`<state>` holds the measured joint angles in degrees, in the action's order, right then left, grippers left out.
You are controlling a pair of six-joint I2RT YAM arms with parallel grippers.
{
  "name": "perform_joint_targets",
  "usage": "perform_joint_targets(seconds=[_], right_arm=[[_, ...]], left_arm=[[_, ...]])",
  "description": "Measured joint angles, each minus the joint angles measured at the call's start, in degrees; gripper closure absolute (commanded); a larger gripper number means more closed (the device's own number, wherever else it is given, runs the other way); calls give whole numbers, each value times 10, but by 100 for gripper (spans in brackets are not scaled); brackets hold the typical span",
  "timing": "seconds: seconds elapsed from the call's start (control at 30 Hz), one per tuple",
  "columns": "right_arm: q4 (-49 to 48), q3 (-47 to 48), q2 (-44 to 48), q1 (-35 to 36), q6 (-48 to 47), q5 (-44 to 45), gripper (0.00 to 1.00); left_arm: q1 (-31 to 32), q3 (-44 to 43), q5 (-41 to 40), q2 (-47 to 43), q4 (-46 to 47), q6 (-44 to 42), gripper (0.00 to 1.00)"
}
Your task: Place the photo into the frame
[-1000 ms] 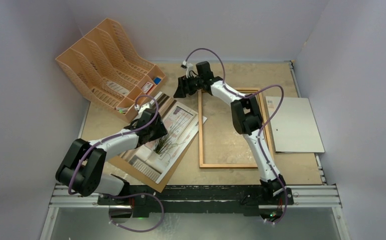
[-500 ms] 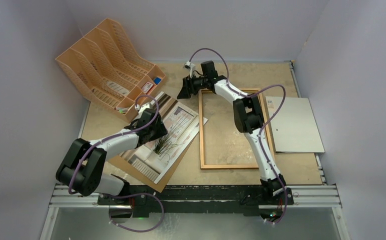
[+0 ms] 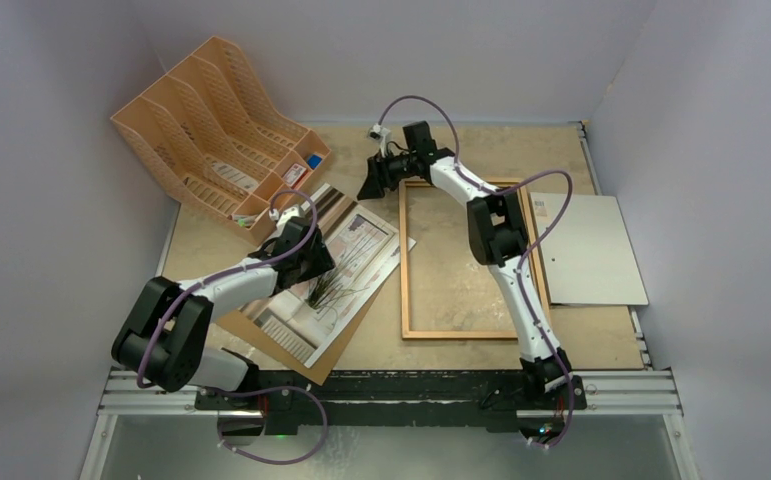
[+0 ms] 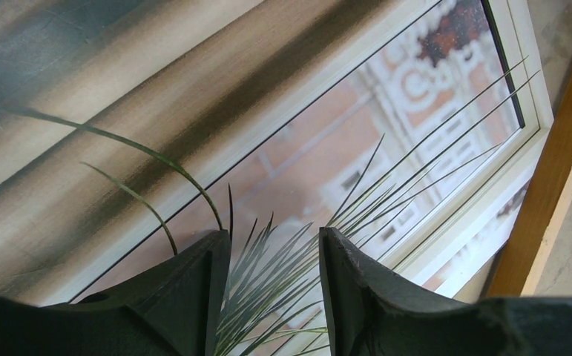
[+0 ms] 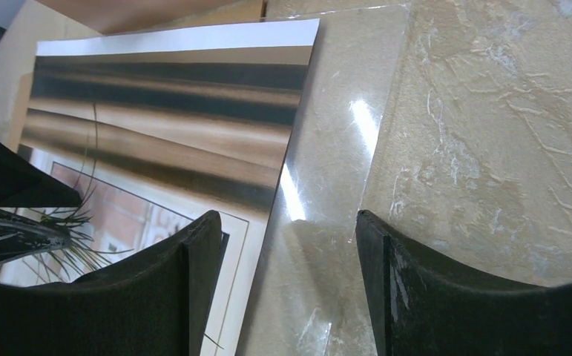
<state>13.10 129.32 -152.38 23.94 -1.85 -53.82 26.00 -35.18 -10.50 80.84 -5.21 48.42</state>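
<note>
Brown wooden rectangular frame (image 3: 402, 290) lay right of glossy paper plant photo (image 3: 366, 245). Jaws stood apart on both: left gripper (image 4: 274, 297) on print, right gripper (image 5: 286, 289) over upper corner. Seemingly needed: shallow corner nip, flat drag.

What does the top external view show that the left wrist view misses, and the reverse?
Top external only: the whole frame, the file rack, the grey sheet and the right hand near the frame's far corner. Left wrist only: the print's thin grass blades and window bars up close, seen between parted fingers. Both: the photo with the left hand over it.
</note>
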Motion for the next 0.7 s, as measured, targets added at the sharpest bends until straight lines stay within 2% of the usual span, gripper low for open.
perform_joint_targets(seconds=[0.2, 0.4, 0.7], right_arm=[[16, 12, 2, 12, 5, 48, 28], [14, 28, -2, 26, 36, 95, 33], [18, 23, 1, 25, 24, 82, 35]], left_arm=[[0, -1, -1, 3, 2, -1, 50], [0, -7, -5, 15, 12, -2, 50], [0, -10, -9, 20, 18, -2, 50]])
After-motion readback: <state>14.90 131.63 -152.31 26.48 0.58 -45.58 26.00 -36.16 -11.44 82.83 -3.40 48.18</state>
